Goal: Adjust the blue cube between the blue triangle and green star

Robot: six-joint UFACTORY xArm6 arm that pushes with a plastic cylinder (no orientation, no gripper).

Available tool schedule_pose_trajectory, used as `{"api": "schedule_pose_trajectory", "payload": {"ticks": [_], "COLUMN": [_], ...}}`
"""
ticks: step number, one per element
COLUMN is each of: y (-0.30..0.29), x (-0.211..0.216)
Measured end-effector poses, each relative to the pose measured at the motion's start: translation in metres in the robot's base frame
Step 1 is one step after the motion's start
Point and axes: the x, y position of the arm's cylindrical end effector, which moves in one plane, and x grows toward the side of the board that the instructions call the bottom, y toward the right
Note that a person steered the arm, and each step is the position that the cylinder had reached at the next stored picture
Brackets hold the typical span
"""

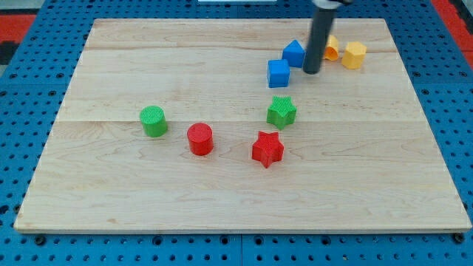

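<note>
A small blue cube (278, 73) sat on the wooden board (148, 192) near the view's top right, just below the blue triangle (294, 52) and above the green star (281, 111). My tip (312, 72), a bare dark rod holding nothing, stood just to the cube's right. The rod partly hid a yellow block (332, 47), whose shape I could not tell, beside another yellow block (354, 54).
</note>
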Motion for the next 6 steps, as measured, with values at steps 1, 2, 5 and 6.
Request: {"api": "schedule_pose_trajectory", "payload": {"ticks": [1, 2, 5, 6], "y": [-0.016, -0.026, -0.114, -0.075], "x": [-0.013, -0.013, -0.005, 0.039]}}
